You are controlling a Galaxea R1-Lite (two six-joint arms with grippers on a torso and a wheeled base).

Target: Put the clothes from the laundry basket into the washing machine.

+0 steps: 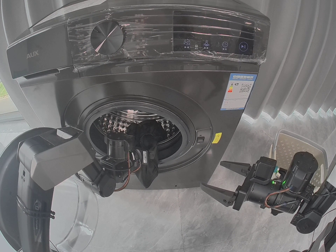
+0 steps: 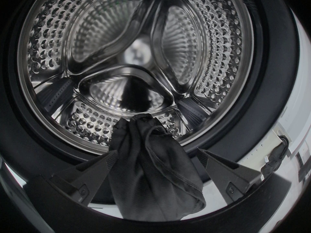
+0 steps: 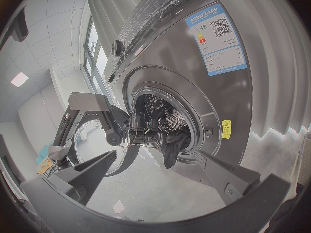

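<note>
A black garment (image 1: 148,172) hangs over the lower rim of the washing machine (image 1: 196,88) opening, partly in the drum and partly down the front. My left gripper (image 2: 155,154) is at the opening, open, its fingers (image 2: 97,169) standing either side of the black garment (image 2: 155,178) without closing on it. The steel drum (image 2: 129,49) behind holds no other clothes. My right gripper (image 1: 211,175) hovers open and empty over the floor to the right of the machine, in front of the white laundry basket (image 1: 280,137). From the right wrist, the garment (image 3: 170,152) dangles below the left gripper (image 3: 162,136).
The machine's round glass door (image 1: 70,210) is swung open at the left, beside my left arm. Grey tiled floor (image 1: 168,221) lies in front of the machine. White curtains (image 1: 301,53) hang behind on the right. A dark garment hangs over the edge of the basket.
</note>
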